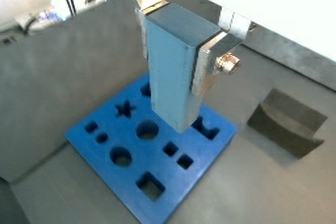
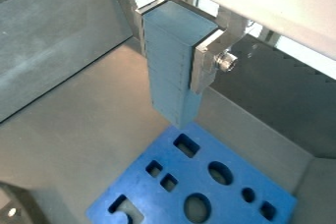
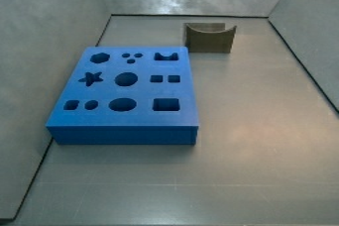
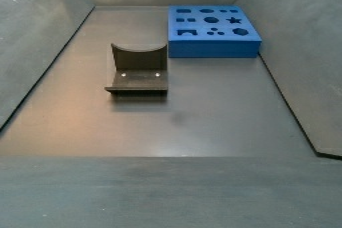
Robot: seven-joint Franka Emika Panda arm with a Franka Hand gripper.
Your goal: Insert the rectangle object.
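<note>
My gripper [image 1: 175, 51] is shut on the rectangle object [image 1: 171, 71], a plain grey-blue block that hangs lengthwise below the silver fingers [image 1: 207, 59]. Both wrist views show this grip, with the gripper [image 2: 172, 46] around the block's [image 2: 171, 71] upper end. Below it lies the blue board [image 1: 98, 135] with shaped holes, also in the wrist view [image 2: 157, 196]. The block's lower end is above the board's edge region and apart from it. Both side views show the board [image 3: 119, 123] [image 4: 214, 49] flat on the floor, with its square hole [image 3: 166, 103] open. The gripper is out of both side views.
An olive-brown block with a curved notch [image 3: 209, 37] [image 4: 136, 72] stands on the floor apart from the board, and also shows in a wrist view [image 1: 289, 120]. Sloping grey walls [image 3: 54, 12] [image 4: 40, 62] enclose the floor.
</note>
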